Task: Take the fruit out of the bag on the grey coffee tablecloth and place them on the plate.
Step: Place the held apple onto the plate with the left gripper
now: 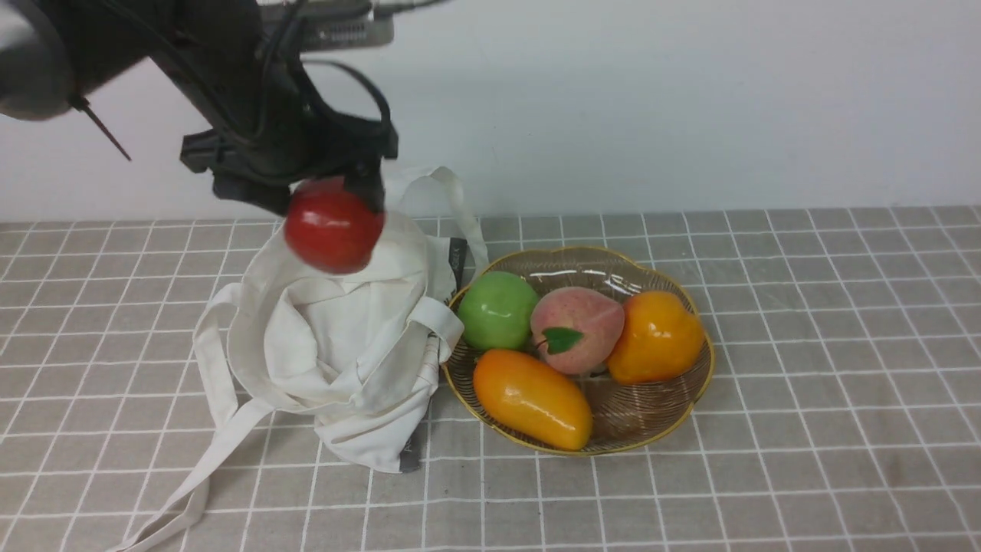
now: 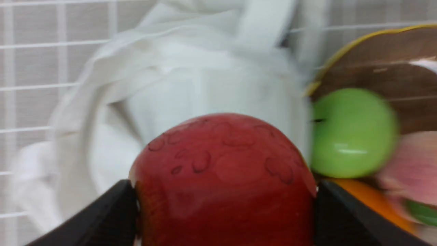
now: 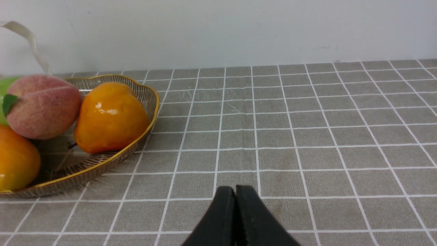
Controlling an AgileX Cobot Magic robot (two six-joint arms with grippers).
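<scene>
Hanging above the bag [image 1: 337, 345], the left claw [image 2: 225, 215] clamps the fruit [image 1: 333, 225]. Setting it on the plate [image 1: 644, 418] remains.

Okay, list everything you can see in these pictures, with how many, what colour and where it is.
tablecloth: one, grey with white grid, covering the table
wall: one, white, behind the table
bag: one, off-white, crumpled on the cloth, touching the plate's left edge
plate: one, clear brownish with gold rim, centre of the cloth
green apple: one, green, plate's left side
peach: one, pink, middle of plate
orange fruits: two, orange-yellow, plate's front and right
red fruit: one, red, in the air above the bag
left gripper: one, black, clamped on the red fruit
right gripper: one, black, shut, above bare cloth right of the plate
</scene>
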